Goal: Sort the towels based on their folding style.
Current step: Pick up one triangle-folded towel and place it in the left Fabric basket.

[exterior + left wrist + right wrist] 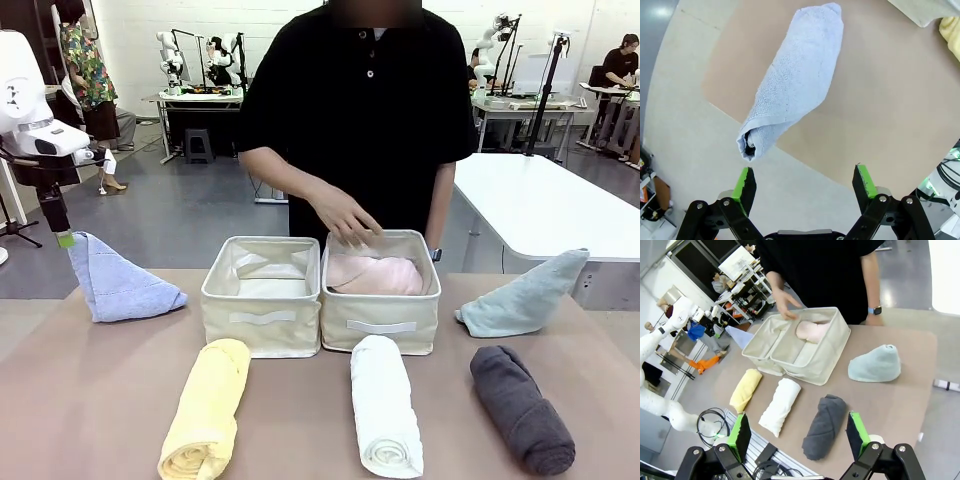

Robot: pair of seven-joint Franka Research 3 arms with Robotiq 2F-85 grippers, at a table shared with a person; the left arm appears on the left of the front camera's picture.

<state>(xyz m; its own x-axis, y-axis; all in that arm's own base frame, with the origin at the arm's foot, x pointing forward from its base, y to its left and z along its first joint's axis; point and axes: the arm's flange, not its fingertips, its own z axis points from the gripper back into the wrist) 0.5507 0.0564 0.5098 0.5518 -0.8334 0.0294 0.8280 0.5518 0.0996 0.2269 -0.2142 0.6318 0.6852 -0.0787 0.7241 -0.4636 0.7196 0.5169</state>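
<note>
You're looking at a lavender-blue towel (pixel 120 280), yellow towel (pixel 207 410), white towel (pixel 385 405), dark grey towel (pixel 520 408), pale teal towel (pixel 525 295) and pink towel (pixel 375 273), all plain. Both baskets (pixel 262 320) are cream, the desk (pixel 90 400) tan. The left claw (pixel 802 172) is black with green pads (pixel 863 180).

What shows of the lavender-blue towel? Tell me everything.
The lavender-blue towel is looped terry folded into a cone. Its broad base rests on the brown table at the far left, left of the cream baskets. The narrow tip tilts upward and shows a small dark hollow where it is rolled. Nothing but the table touches it; the left gripper hangs above the tip, jaws open.
</note>
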